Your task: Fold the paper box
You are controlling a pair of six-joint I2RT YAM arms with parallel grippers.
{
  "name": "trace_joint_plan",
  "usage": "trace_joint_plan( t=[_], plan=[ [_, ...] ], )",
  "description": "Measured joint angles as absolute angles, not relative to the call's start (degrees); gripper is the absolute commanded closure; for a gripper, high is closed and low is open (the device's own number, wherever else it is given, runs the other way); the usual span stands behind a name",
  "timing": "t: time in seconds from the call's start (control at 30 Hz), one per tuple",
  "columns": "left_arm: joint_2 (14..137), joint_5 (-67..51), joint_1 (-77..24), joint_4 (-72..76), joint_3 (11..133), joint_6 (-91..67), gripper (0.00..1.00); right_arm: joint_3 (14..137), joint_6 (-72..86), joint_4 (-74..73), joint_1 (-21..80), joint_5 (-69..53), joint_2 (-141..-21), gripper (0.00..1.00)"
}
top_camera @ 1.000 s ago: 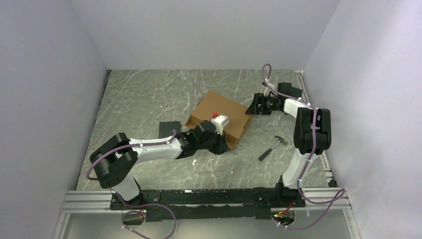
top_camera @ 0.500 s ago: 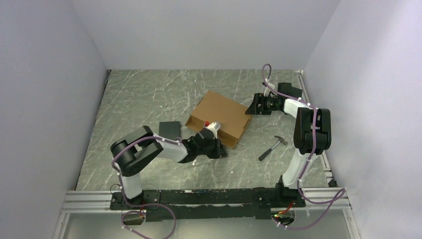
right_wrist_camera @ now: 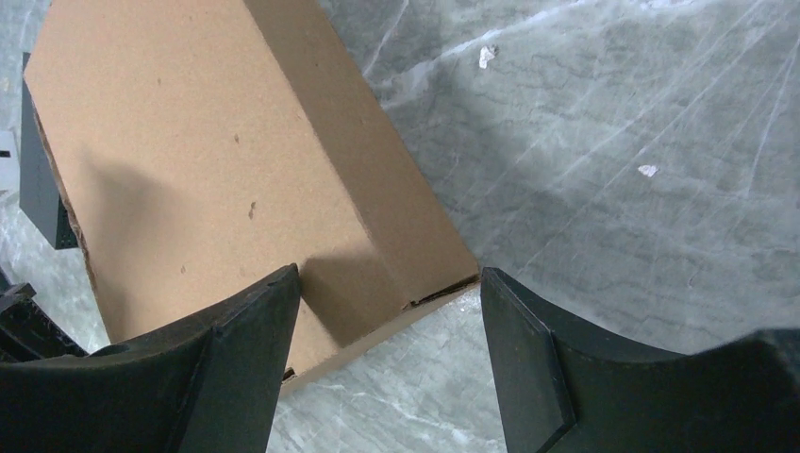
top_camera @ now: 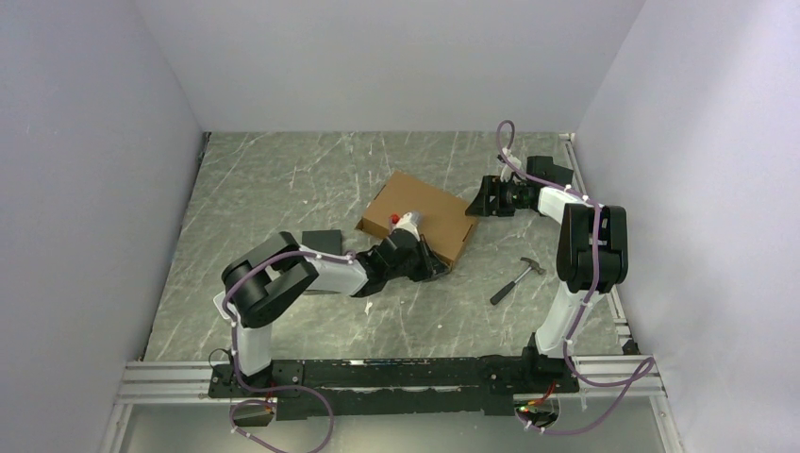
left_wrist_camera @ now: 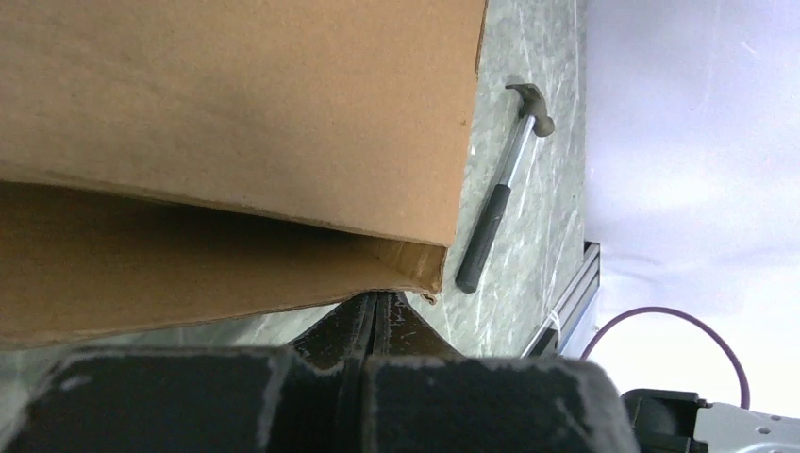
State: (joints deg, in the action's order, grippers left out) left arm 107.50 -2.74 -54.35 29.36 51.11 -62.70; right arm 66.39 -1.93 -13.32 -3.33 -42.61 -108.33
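Observation:
The paper box [top_camera: 425, 209] is a not yet fully closed brown cardboard mailer lying flat at mid-table. My left gripper [top_camera: 437, 270] is shut with nothing between its fingers, low against the box's near edge by its near right corner. In the left wrist view the closed tips [left_wrist_camera: 377, 298] sit just under the lower cardboard edge of the box [left_wrist_camera: 236, 104], where a slit shows between lid and base. My right gripper [top_camera: 475, 202] is open at the box's far right corner. In the right wrist view, that corner of the box [right_wrist_camera: 189, 170] lies between the spread fingers [right_wrist_camera: 245, 349], untouched.
A hammer [top_camera: 516, 280] lies on the table right of the box, also seen as a hammer [left_wrist_camera: 498, 193] in the left wrist view. A black block [top_camera: 321, 242] sits left of the box, beside the left forearm. Grey walls enclose the table on three sides.
My left gripper has shut, come in from in front of the box against its near edge and slid right toward the near right corner. The right arm has held still.

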Motion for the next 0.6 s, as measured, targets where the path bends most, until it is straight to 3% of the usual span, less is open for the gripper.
trace_joint_plan(
  t=[0.37, 0.6],
  plan=[
    [108.18, -4.93, -53.67, 28.34, 52.10, -59.20, 1.00, 66.57, -1.96, -12.67, -3.20, -42.09, -108.33, 0.28],
    [98.39, -7.66, -51.33, 21.08, 47.57, -47.51, 1.00, 66.57, -1.96, -12.67, -3.18, -42.04, -108.33, 0.27]
  ],
)
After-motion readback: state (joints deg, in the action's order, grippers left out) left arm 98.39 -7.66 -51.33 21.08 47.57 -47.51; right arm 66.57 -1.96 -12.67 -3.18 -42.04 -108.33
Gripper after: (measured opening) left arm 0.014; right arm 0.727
